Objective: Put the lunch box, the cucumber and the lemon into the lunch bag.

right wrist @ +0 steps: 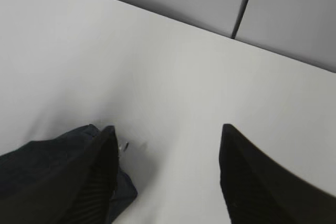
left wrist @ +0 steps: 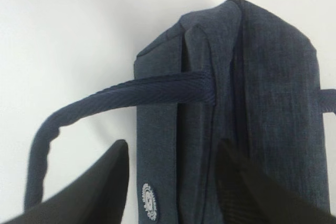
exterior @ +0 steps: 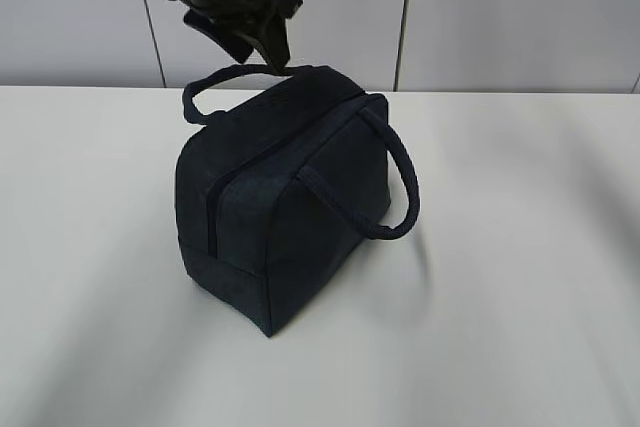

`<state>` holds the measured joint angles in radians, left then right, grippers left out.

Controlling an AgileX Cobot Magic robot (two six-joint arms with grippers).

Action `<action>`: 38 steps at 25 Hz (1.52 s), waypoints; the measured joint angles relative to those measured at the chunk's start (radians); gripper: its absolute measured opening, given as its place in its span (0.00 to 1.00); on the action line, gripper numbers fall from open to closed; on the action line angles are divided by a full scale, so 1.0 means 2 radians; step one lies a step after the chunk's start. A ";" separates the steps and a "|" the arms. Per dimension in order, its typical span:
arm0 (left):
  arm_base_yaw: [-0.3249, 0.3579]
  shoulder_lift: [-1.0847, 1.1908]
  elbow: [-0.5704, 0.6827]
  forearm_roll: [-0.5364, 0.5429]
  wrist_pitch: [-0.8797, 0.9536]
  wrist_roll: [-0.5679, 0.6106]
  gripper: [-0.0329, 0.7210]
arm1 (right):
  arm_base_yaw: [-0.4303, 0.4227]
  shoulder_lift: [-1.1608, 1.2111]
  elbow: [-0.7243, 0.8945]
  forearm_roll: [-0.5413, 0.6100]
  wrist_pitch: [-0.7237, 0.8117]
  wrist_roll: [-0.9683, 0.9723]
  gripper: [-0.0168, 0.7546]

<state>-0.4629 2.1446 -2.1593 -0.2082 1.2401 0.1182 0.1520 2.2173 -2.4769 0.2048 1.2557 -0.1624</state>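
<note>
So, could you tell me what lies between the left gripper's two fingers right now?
In the left wrist view, the left gripper stands open, and between its fingers lies the lunch bag: its navy end panel with a small round white badge.

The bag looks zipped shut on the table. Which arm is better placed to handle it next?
Left, probably. The left gripper hangs open directly over the lunch bag, beside its rear handle. The right gripper, also open, looks mostly at bare table, the bag only at its edge.
</note>
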 joint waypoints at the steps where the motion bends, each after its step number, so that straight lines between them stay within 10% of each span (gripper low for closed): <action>1: 0.000 -0.006 0.000 0.007 0.000 -0.002 0.53 | 0.001 -0.012 0.017 -0.006 0.000 -0.001 0.61; 38: 0.000 -0.382 0.335 0.051 0.005 -0.014 0.41 | 0.008 -0.609 0.616 -0.066 -0.025 -0.029 0.61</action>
<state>-0.4629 1.3807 -1.4893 -0.1053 1.2504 0.0901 0.1688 0.9986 -1.2458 0.0718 1.2062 -0.2214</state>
